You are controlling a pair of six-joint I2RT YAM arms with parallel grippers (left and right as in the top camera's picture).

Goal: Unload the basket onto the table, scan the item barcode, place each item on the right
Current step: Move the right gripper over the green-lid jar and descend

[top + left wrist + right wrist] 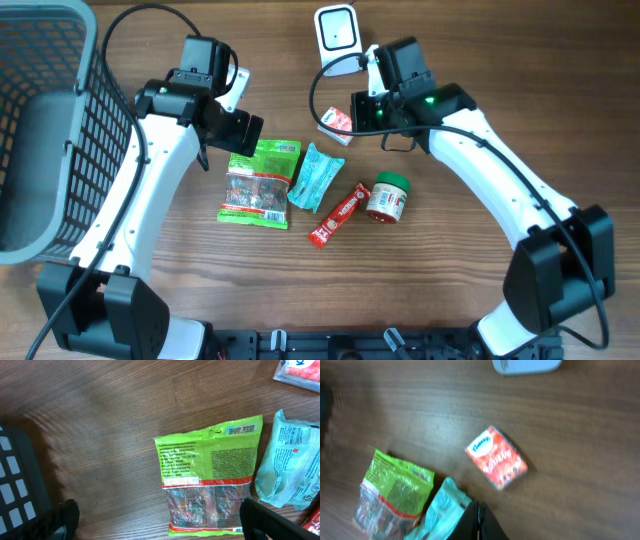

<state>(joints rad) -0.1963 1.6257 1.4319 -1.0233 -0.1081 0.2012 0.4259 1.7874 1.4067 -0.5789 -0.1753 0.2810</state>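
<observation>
All views are revealing grips. Right hand is hanging clenched, empty; left hand is hovering released above the green bag.

Snack bag on counter just below left hand; basket well to that hand's left; pouch just right of bag. Carton beside right hand, scanner beyond it; bar and jar side by side, nearer the robot
</observation>
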